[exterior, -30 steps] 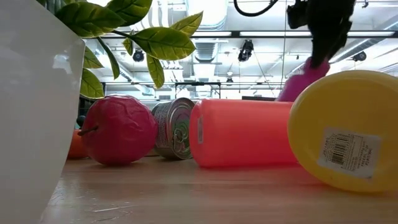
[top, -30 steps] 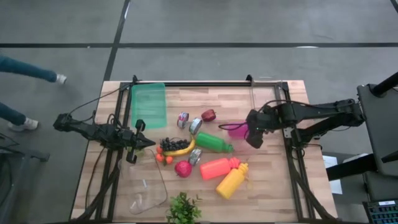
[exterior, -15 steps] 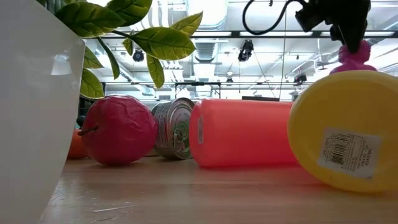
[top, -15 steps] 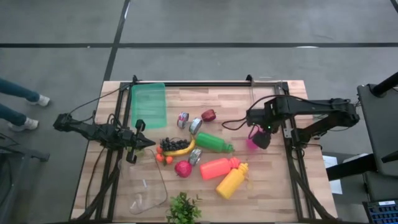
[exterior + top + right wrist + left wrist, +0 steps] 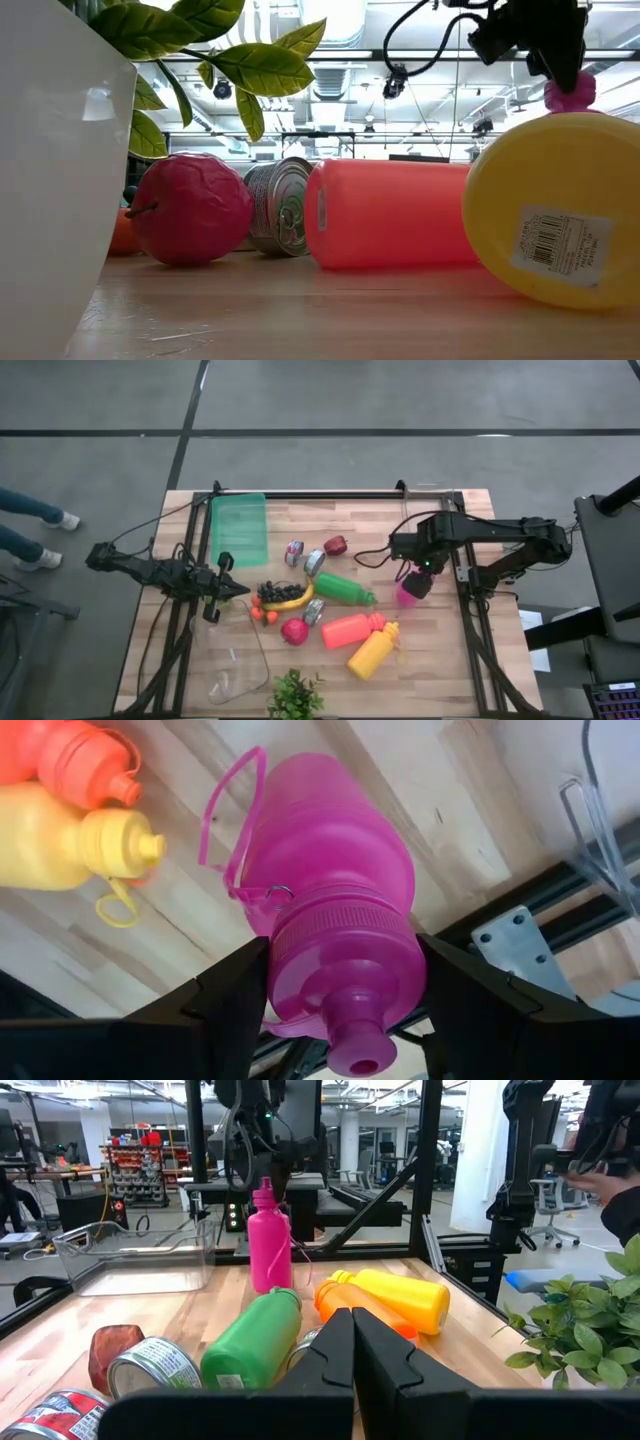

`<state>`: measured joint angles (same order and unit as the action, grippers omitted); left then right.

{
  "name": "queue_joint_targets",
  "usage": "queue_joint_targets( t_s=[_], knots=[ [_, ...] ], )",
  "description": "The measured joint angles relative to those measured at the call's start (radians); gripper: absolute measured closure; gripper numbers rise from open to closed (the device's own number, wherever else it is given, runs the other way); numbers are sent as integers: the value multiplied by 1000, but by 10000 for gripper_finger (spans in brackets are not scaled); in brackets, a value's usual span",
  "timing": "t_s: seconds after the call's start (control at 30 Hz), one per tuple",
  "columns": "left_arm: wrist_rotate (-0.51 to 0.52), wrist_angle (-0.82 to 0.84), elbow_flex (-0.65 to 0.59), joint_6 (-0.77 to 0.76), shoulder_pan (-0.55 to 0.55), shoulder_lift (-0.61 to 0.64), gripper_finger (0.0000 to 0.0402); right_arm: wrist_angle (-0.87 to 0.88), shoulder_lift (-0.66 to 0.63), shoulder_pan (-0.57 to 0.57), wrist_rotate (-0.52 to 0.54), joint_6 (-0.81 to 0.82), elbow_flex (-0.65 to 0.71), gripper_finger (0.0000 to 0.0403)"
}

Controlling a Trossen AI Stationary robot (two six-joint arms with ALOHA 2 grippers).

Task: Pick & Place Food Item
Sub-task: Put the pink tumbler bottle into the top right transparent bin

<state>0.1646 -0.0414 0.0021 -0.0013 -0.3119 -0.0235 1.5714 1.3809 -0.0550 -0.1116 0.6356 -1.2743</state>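
**Pink bottle held upright at the table's right side**

The right gripper pinches the pink bottle by its upper part, one finger on each side just below the cap (the right wrist view shows this plainly). In the left wrist view the bottle is upright, its base at the wooden table, though whether it actually touches the surface cannot be told. It is near the table's right side, beside the black frame rail, apart from the other items.

To its left on the table lie a green bottle, an orange-red bottle and a yellow bottle, all on their sides. Further left are a banana, dark grapes, a red round fruit and tin cans.

The left gripper waits over the left part of the table, its fingers pressed together with nothing between them.
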Motion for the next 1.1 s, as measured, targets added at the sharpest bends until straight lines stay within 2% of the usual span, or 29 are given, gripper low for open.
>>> queue_joint_targets(
  t_s=[0.27,1.1],
  knots=[
    [0,0,0,0,0,0,402,4,47,-28,-58,-4,10,166],
    [0,0,0,0,0,0,402,-1,68,-28,-23,-22,-2,166]
  ],
)
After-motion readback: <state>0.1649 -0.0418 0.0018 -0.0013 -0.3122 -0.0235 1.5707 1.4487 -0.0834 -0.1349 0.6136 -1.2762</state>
